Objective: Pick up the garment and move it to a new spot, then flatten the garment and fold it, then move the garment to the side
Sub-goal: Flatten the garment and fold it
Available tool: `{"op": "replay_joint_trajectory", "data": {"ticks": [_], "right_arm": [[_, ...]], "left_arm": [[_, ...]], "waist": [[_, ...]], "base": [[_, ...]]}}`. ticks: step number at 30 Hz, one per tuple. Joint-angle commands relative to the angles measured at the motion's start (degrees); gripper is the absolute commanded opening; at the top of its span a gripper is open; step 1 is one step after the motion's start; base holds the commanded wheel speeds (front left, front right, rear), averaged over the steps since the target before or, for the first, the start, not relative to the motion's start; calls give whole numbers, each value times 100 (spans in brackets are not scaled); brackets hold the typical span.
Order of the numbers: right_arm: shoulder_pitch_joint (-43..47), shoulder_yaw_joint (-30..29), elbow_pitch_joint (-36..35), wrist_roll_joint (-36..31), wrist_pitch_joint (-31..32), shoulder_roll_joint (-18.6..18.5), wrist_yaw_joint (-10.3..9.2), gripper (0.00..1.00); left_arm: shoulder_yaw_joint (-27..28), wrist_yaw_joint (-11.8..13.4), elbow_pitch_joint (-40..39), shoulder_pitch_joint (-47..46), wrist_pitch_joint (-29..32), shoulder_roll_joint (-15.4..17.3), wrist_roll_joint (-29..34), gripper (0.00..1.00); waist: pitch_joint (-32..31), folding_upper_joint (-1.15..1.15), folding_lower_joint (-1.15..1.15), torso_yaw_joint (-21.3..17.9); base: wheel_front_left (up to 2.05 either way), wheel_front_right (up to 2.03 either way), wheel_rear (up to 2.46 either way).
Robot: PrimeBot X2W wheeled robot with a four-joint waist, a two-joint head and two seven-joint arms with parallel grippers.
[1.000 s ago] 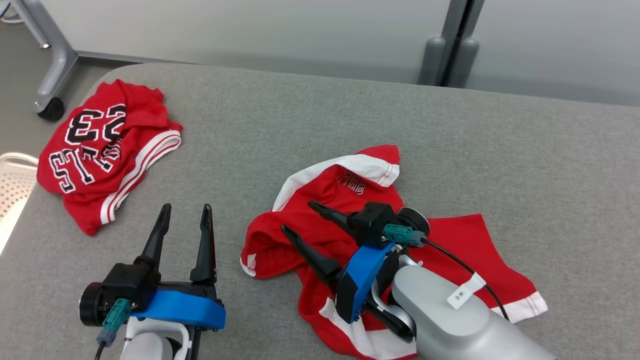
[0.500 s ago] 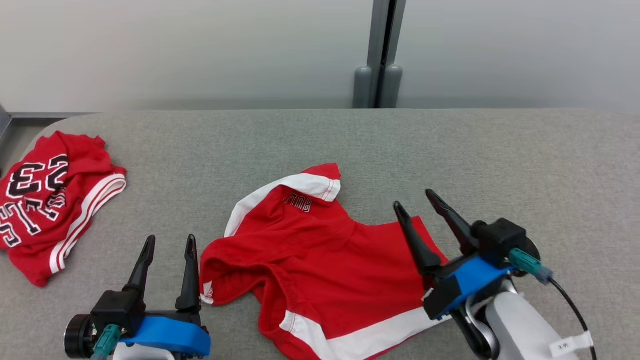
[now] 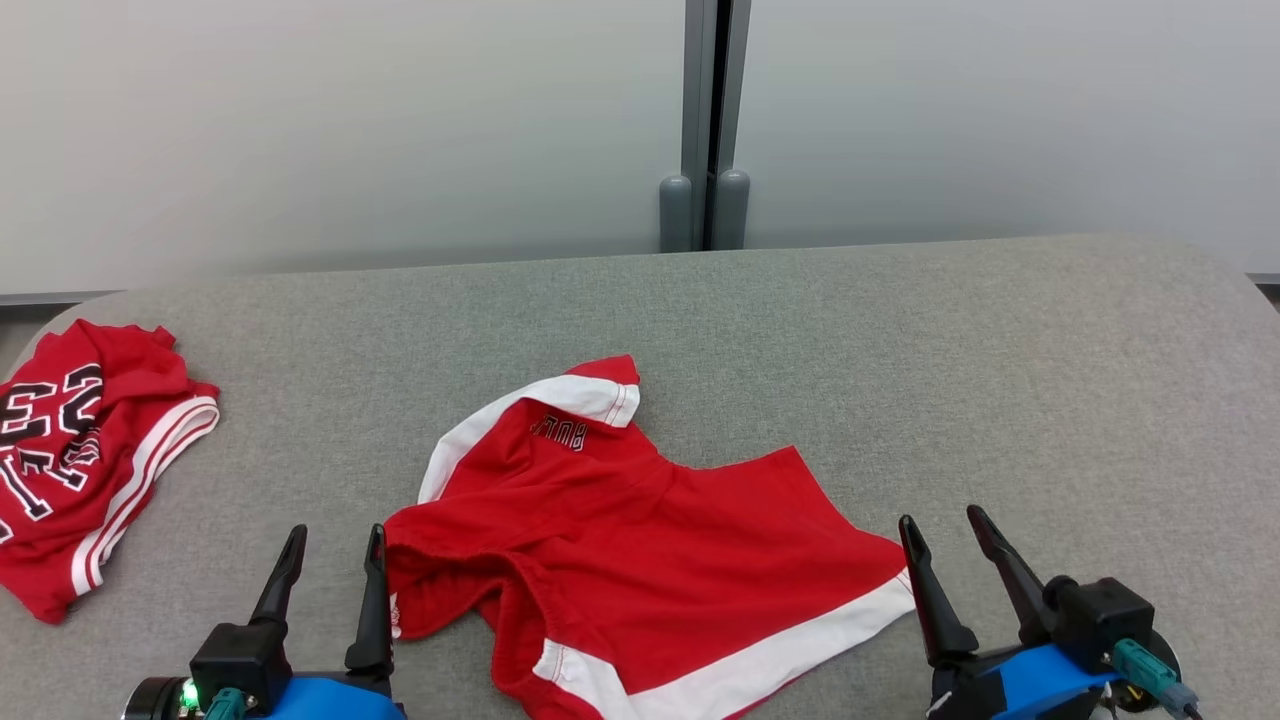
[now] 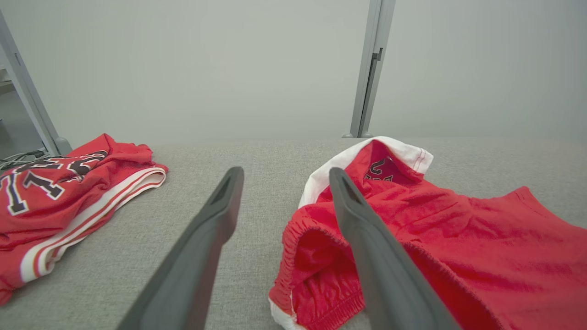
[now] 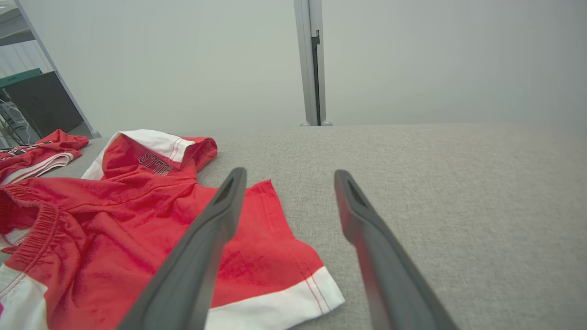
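**Item: garment** [image 3: 640, 560], red shorts with white trim. It lies rumpled on the grey table [image 3: 950, 340] in the gap between the two grippers, held by neither.

**Left gripper** [image 3: 337, 528]: jaws wide apart and empty, with bare table between them. The gathered waistband [image 4: 289, 256] sits just outside its right finger, close to touching it.

**Right gripper** [image 3: 940, 515]: jaws wide apart and empty. The white hem band [image 3: 780, 650] ends just outside its left finger, and bare cloth-covered table lies ahead of the jaws.

**Also present:** numbered red jersey [image 3: 90, 460], heaped well beyond the left gripper's outer finger. It is not part of this step.

**Condition:** one leg is turned up and creased at the far edge, and the waistband mouth gapes open.

**Step, as judged:** placement looks done, and flattening is due.

**Handling notes:**
- Each gripper takes the edge nearest its inner finger, the waistband corner on the left and the hem corner on the right.
- Pinch both layers of cloth, not the top one alone.
- Draw outward evenly and low over the table, so the fabric slides flat and does not lift and bunch.
- Thin jersey cloth is likely to slip, so close fully before pulling.
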Motion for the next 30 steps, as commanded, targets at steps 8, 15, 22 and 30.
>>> {"op": "replay_joint_trajectory", "data": {"ticks": [8,15,22,30], "right_arm": [[422,-160,-154,-141,-19,132,1,100],[370,-192,-158,-220,-19,158,1,100],[328,-205,-73,-254,-19,165,1,100],[51,-367,416,-421,-19,22,1,100]], "left_arm": [[85,-10,42,146,-17,42,88,100],[102,-10,4,124,-17,27,92,100],[1,-10,-62,76,-17,-2,18,100],[-1182,-10,-123,58,-16,181,-144,100]], "waist": [[-104,0,1,63],[-128,0,1,123],[-124,0,1,134],[-62,0,1,117]], "base": [[0,0,0],[0,0,0],[0,0,0],[0,0,0]]}}
